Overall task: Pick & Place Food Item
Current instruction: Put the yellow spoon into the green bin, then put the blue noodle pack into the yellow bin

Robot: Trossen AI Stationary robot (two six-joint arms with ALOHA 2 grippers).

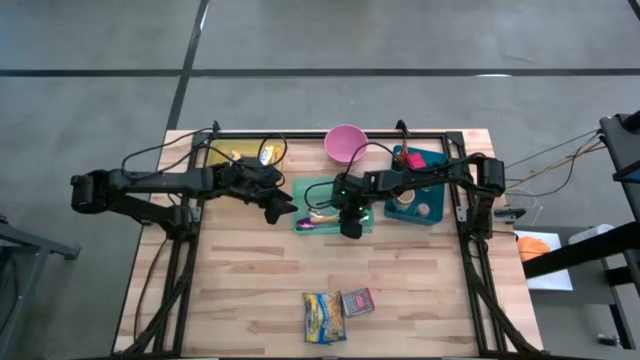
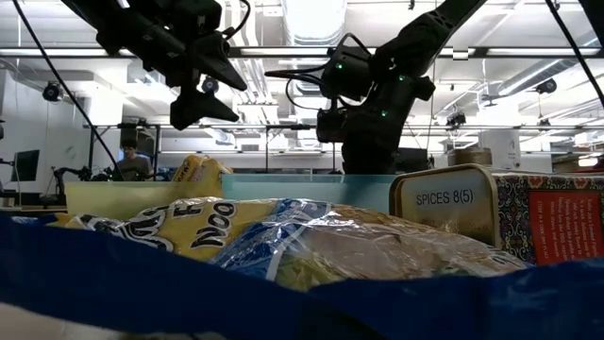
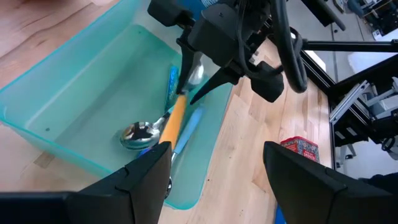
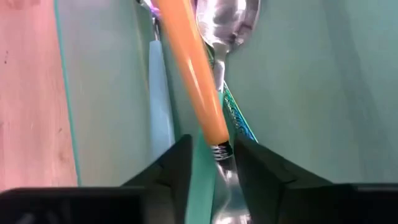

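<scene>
1. Wooden slats make up the tabletop [image 1: 250, 280], which stands on a grey floor; a teal tray [image 1: 300, 190] sits near its middle, a pink bowl [image 1: 345, 143] at the far edge, and a yellow bin [image 1: 215, 155] toward the far left corner.
2. At the near edge lie the food items: a yellow noodle packet [image 1: 323, 316] and, just beside it, a small red box [image 1: 357, 301]. Neither is touched.
3. Over the teal tray [image 3: 56, 118], the right end effector [image 4: 216, 155] points down, its fingers slightly apart around the end of an orange-handled spoon [image 4: 189, 74]. Whether it is letting go, I cannot tell. A second metal spoon [image 4: 225, 25] and a blue-handled utensil [image 3: 189, 124] lie alongside in the tray.
4. Above the tray's left side, the left end effector [image 3: 214, 168] hovers, fingers apart and empty.
5. Handling, as I judge it: the noodle packet looks light, soft and crinkly, with slippery film and brittle contents. A gentle pinch across its width near the middle, or at a sealed end, should serve.
6. By contrast, the red box looks stiff and light; grip its two long sides.
</scene>
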